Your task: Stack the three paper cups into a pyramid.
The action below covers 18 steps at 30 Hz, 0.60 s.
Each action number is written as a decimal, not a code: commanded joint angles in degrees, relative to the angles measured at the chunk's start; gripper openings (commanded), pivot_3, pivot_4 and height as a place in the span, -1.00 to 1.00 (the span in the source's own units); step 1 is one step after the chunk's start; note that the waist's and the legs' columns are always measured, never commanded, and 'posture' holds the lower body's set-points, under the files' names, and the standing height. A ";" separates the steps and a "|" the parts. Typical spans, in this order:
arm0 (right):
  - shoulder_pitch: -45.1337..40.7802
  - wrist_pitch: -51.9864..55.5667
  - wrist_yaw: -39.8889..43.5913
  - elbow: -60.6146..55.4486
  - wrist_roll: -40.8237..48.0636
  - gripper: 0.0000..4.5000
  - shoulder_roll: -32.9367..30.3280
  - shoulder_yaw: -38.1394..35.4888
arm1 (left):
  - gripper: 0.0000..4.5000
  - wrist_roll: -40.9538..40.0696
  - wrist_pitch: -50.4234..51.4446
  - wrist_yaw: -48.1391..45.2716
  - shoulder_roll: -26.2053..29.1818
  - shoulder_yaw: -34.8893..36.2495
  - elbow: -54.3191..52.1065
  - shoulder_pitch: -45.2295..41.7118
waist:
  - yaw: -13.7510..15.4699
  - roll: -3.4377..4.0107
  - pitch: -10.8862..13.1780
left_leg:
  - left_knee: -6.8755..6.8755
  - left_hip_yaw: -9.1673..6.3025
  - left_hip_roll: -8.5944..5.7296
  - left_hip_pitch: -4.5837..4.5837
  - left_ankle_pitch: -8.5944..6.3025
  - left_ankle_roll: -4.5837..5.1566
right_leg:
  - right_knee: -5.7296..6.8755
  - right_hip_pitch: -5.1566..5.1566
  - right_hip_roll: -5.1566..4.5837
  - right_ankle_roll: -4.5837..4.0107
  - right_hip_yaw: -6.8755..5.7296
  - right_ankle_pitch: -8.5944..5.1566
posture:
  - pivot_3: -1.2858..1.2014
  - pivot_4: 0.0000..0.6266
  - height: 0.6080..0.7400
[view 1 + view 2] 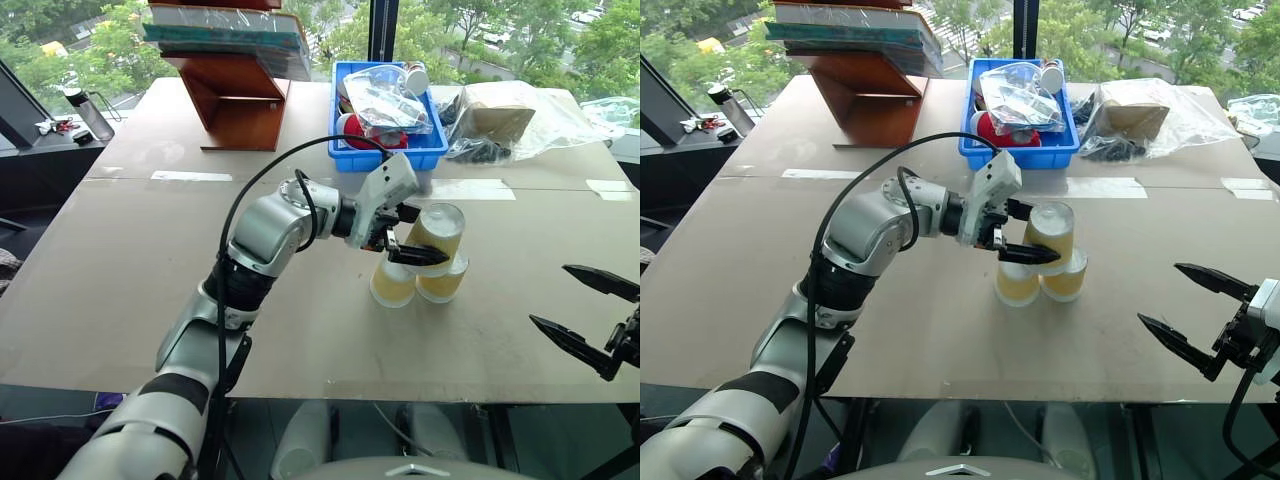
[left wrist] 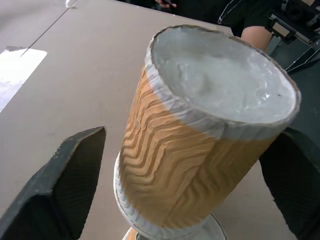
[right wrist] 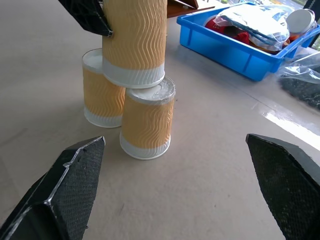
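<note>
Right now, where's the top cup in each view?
Left eye view: top cup at centre right, between the left gripper's fingers.
Right eye view: centre.
Left wrist view: centre, base up.
Right wrist view: upper left.
Shared landmark: the two lower cups beneath it.

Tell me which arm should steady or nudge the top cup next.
Left. The left gripper already straddles the top cup, fingers open either side, above the two base cups. The right gripper hangs open well off to the side.
</note>
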 commanded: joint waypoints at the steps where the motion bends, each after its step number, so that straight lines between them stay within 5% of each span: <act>1: 0.14 -0.44 -0.28 -1.50 0.89 1.00 0.18 -1.55 | 0.99 -1.83 1.79 -0.67 0.60 2.27 -2.55 -1.38 | 0.00 0.00 0.00 | 0.00 0.00 0.00 0.00 0.00 0.00 | 0.00 0.00 0.00 0.00 0.00 0.00 | 0.03 -0.52 1.00; 11: -1.19 -0.36 -0.25 -0.72 0.54 1.00 -0.18 -0.20 | 0.99 -5.00 4.39 -2.28 7.38 5.90 -8.96 1.15 | -0.03 0.01 0.00 | 0.00 -0.01 0.05 0.01 0.00 0.00 | 0.00 0.00 0.00 0.00 0.00 0.00 | 0.03 -0.52 1.00; 18: -2.76 -0.30 1.15 0.90 0.49 1.00 -1.27 0.29 | 0.99 -9.66 -2.90 -2.26 11.43 19.38 -13.46 13.24 | -0.46 0.02 0.00 | -0.01 0.01 0.16 0.02 0.00 -0.01 | 0.00 -0.01 -0.01 0.00 0.02 0.00 | 0.03 -0.52 1.00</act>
